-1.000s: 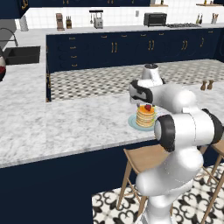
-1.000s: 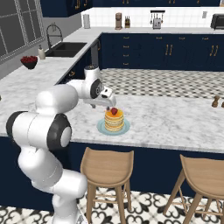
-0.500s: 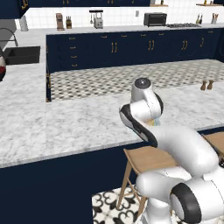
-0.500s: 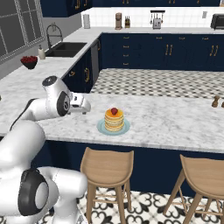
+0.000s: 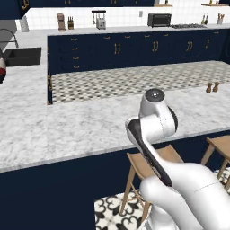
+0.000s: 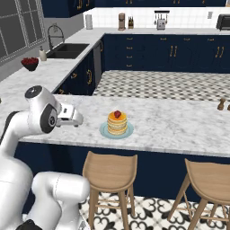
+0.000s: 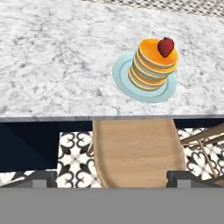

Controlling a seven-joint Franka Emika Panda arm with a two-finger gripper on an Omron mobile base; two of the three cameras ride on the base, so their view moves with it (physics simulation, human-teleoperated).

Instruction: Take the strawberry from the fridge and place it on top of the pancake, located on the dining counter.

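Observation:
The strawberry (image 6: 117, 114) (image 7: 166, 46) sits on top of the pancake (image 6: 117, 125) (image 7: 153, 65), a golden stack on a pale blue-green plate (image 6: 103, 131) (image 7: 124, 84). The plate rests near the front edge of the marble dining counter (image 6: 170, 126) (image 7: 57, 57) (image 5: 76, 126). My gripper (image 6: 77, 121) (image 7: 111, 179) hangs open and holds nothing, left of the plate and back over the counter's front edge. In the left base view my arm covers the plate. The fridge is out of view.
Wooden stools (image 6: 110, 168) (image 6: 211, 179) (image 7: 138, 148) (image 5: 152, 157) stand under the counter's front edge. Two small shakers (image 6: 221, 104) (image 5: 211, 87) stand at the counter's right end. A sink (image 6: 67, 50) and a bowl of red fruit (image 6: 30, 63) lie far left.
My arm has drawn back from over the pancake towards the base and to the left. The strawberry stays on the stack. The jaws stay wide apart.

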